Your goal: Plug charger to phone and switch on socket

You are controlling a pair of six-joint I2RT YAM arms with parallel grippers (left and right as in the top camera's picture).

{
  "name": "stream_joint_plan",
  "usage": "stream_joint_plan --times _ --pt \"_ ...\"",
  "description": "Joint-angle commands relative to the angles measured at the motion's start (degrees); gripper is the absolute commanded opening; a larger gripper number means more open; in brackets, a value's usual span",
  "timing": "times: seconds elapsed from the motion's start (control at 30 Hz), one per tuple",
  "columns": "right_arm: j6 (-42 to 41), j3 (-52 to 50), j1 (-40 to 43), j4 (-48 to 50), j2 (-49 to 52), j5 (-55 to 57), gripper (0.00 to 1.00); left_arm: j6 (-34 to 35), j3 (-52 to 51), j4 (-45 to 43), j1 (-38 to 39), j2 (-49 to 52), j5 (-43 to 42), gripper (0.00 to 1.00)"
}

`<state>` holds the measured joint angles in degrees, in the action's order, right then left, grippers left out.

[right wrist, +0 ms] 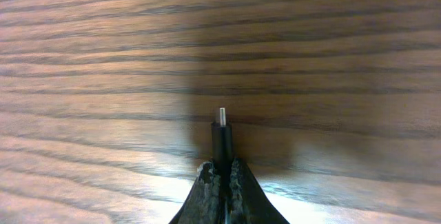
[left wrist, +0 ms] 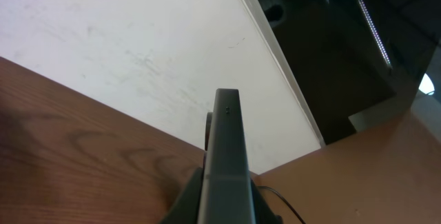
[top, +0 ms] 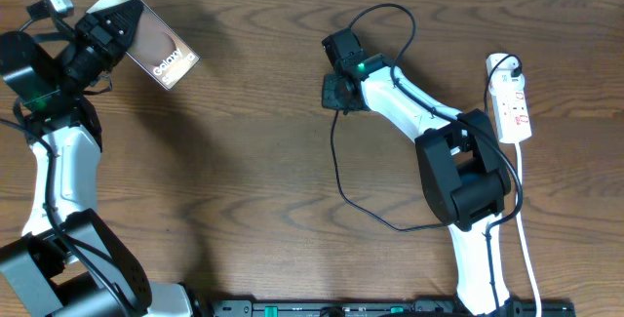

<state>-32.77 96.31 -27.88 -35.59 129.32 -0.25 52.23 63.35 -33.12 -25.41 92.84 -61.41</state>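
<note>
The left gripper (top: 117, 26) is clamped on one end of the phone (top: 164, 54), holding it at the far left corner of the wooden table (right wrist: 103, 58), seemingly lifted. The right gripper (right wrist: 222, 179) pinches the charger (right wrist: 222, 133) just behind its plug, the metal tip jutting out over the wood. The socket (top: 511, 107) lies by the right edge, well apart from both.

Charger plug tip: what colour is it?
Silver-white plug tip on a black collar; best in the right wrist view.
</note>
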Motion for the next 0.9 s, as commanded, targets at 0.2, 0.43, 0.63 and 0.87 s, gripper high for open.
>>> stream_joint_plan --times 0.2,0.43,0.63,0.87 --pt "8.4 -0.5 -0.2 4.2 1.1 -13.6 0.01 -0.8 0.6 -0.5 0.1 -1.1 -1.1 0.08" --pt "18.8 -0.5 -0.2 12.8 1.1 -39.6 0.01 -0.8 0.6 -0.5 0.1 -1.1 -1.1 0.07" --pt "23.6 -0.5 0.6 19.7 1.1 -63.0 0.01 -0.8 0.6 -0.5 0.1 -1.1 -1.1 0.07" --pt "22.8 -0.5 0.0 32.9 1.1 -82.2 0.01 -0.7 0.6 -0.5 0.8 -1.1 -1.8 0.07"
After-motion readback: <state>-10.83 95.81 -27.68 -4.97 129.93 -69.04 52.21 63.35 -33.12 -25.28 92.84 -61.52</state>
